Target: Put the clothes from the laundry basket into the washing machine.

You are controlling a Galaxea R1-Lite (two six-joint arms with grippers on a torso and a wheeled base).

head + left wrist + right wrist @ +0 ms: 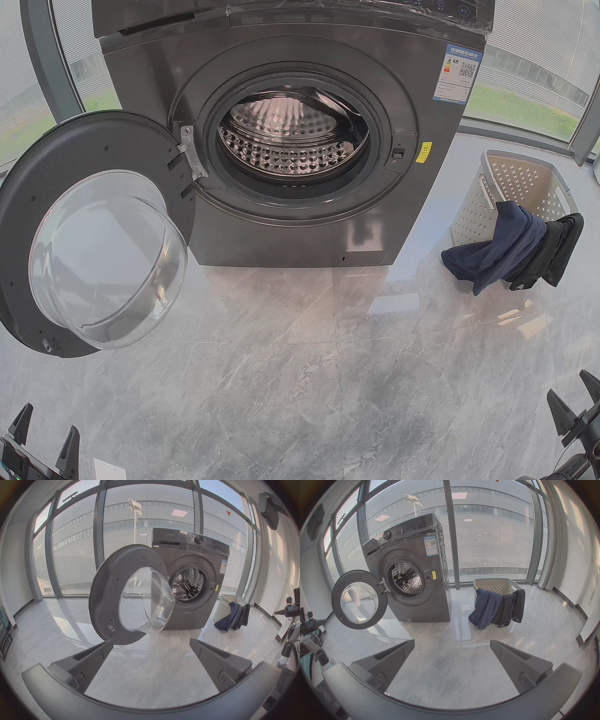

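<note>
A grey front-loading washing machine (pixel 294 125) stands ahead, its round door (pixel 94 231) swung wide to the left and its steel drum (pixel 290 140) bare. To its right sits a white perforated laundry basket (pixel 525 181). A navy garment (pixel 500 247) and a black garment (pixel 553 250) hang over the basket's front rim, the navy one reaching the floor. My left gripper (pixel 44 434) is low at the near left, open and holding nothing. My right gripper (pixel 578 400) is low at the near right, also open, well short of the basket. The wrist views show the machine (pixel 190 583) (pixel 409 573) and the clothes (pixel 232 617) (pixel 495 608).
Polished grey marble floor (pixel 325 375) spreads between me and the machine. The open door juts out over the left side of the floor. Tall windows (pixel 493 530) and a sill run behind the machine and basket.
</note>
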